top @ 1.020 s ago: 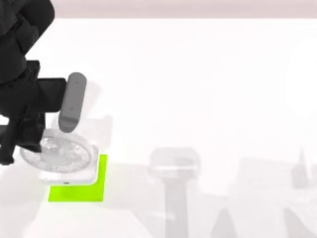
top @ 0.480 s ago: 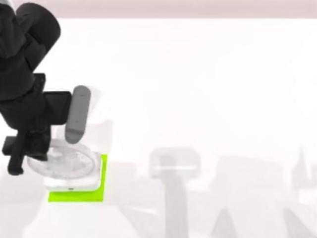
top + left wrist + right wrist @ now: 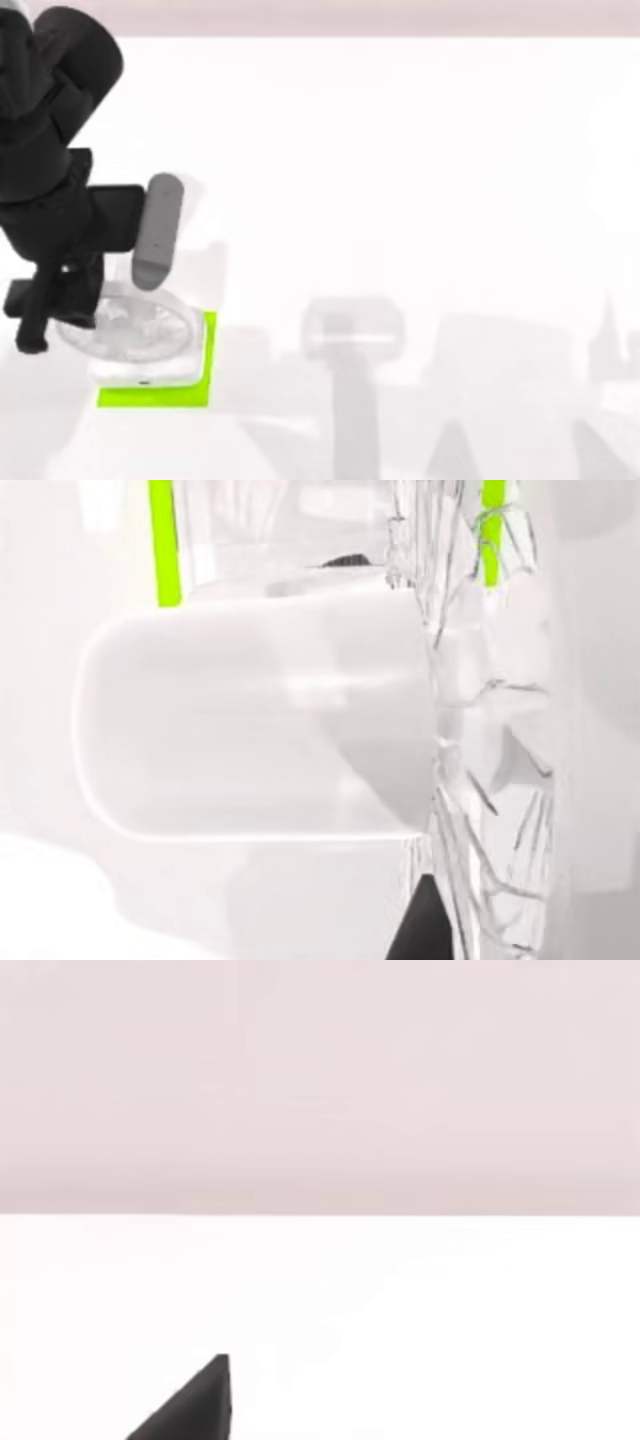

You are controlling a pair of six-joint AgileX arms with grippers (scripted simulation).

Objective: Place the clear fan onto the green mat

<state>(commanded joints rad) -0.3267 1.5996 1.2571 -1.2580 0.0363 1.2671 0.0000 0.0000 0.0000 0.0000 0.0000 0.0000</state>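
The clear fan point(image 3: 130, 335) stands grille-up over the green mat point(image 3: 206, 352) at the table's left, its squarish base covering most of the sheet. Green shows only along the mat's right and near edges. I cannot tell whether the base touches the mat. My left gripper point(image 3: 55, 305) reaches in from the fan's left and is shut on the clear fan at the grille's rim. In the left wrist view the clear fan point(image 3: 260, 710) fills the picture, with strips of the green mat point(image 3: 163, 550) behind it. Only a dark corner of my right gripper point(image 3: 195, 1405) shows, over bare table.
A grey rounded part point(image 3: 155, 232) of the left arm juts out just behind the fan. Pale grey shadows point(image 3: 350, 340) lie across the near middle and right of the white table. The back wall point(image 3: 350, 18) runs along the far edge.
Over the last second my left arm carried the fan slightly rightward and down over the mat. In the last half second it has hardly moved.
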